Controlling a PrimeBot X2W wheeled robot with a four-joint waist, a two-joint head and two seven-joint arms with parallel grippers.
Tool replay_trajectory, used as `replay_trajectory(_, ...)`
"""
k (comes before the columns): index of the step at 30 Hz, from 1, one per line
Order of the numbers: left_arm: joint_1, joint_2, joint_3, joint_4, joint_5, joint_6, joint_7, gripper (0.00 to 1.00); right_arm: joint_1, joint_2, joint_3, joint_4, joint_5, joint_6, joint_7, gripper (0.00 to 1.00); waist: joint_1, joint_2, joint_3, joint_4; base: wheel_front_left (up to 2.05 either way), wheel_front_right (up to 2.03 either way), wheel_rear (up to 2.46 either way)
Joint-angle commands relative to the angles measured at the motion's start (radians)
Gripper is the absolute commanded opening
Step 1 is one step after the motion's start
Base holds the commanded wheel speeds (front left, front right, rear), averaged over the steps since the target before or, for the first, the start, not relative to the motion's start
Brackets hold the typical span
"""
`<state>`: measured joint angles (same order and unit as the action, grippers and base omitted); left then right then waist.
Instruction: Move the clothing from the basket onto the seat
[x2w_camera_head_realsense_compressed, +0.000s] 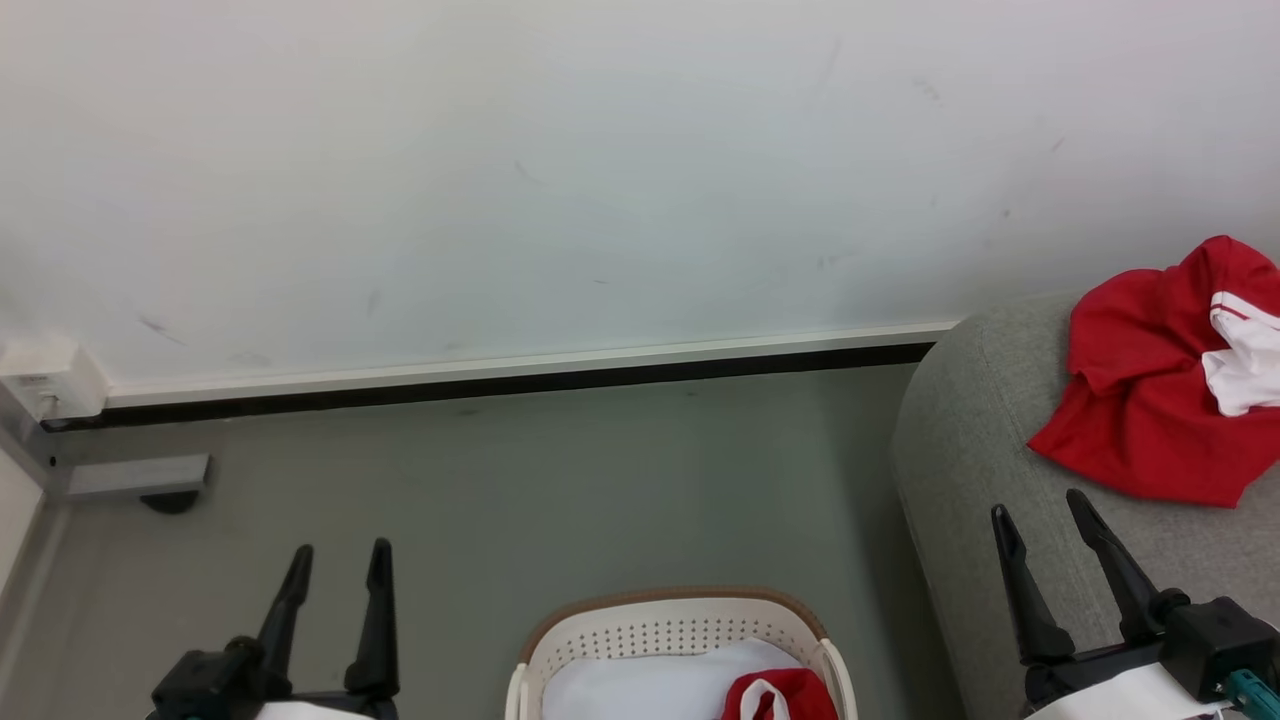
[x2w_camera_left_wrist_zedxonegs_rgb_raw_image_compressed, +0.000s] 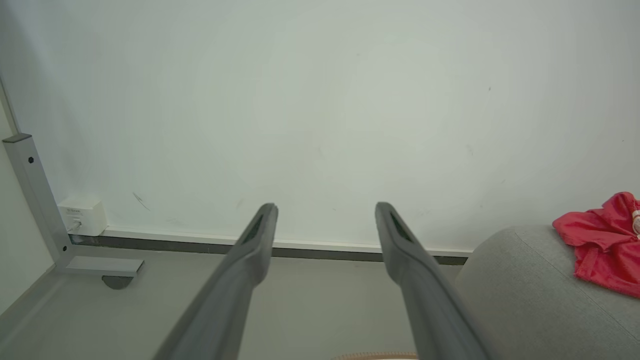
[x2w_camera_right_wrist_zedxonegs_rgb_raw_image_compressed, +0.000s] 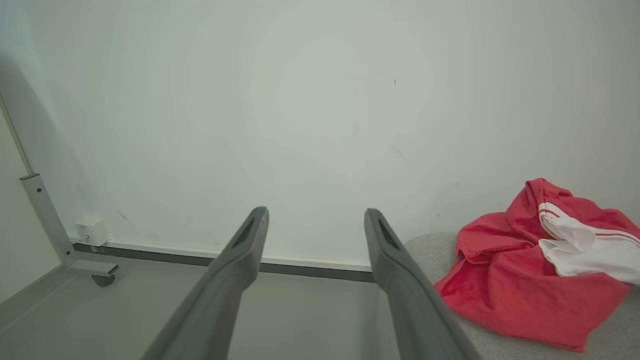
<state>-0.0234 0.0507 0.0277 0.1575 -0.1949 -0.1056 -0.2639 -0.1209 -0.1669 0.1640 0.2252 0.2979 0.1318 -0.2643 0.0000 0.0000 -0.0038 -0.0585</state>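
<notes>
left claw (x2w_camera_head_realsense_compressed: 341, 548): 2 black tapered fingers (x2w_camera_head_realsense_compressed: 376, 610) | right claw (x2w_camera_head_realsense_compressed: 1037, 503): teal fitting (x2w_camera_head_realsense_compressed: 1252, 690) | forearm (x2w_camera_head_realsense_compressed: 1120, 702): white

Grey floor (x2w_camera_head_realsense_compressed: 500, 500) carrying a white perforated laundry basket (x2w_camera_head_realsense_compressed: 680, 630) with a tan rim near the front, a light grey sofa (x2w_camera_head_realsense_compressed: 980, 450) on the right and a grey metal frame foot (x2w_camera_head_realsense_compressed: 135, 477) on the left. A crumpled red-and-white garment (x2w_camera_head_realsense_compressed: 1140, 400) lies on the sofa.

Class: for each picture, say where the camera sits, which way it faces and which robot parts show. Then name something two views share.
Head view: on the head, facing forward and down at basket and sofa; left gripper and right gripper, both open.
Left wrist view: on that wrist, facing the wall; its two fingers.
Right wrist view: on that wrist, facing the wall; its two fingers.
Shared: the red garment.
</notes>
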Motion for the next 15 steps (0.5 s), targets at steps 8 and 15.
replay_trajectory(8, -0.019, 0.001, -0.025, 0.017, -0.017, -0.008, -0.001, 1.0, -0.023, -0.012, -0.022, -0.011, 0.035, -0.002, 0.0, 1.0, 0.0, 0.0, 0.027, -0.046, 0.0, 0.0, 0.0)
replay_trajectory(15, -0.055, 0.001, -0.066, 0.049, -0.033, -0.004, -0.001, 1.0, -0.045, -0.037, -0.056, -0.019, 0.054, -0.002, 0.0, 1.0, 0.0, 0.0, 0.082, -0.111, 0.0, 0.0, 0.0)
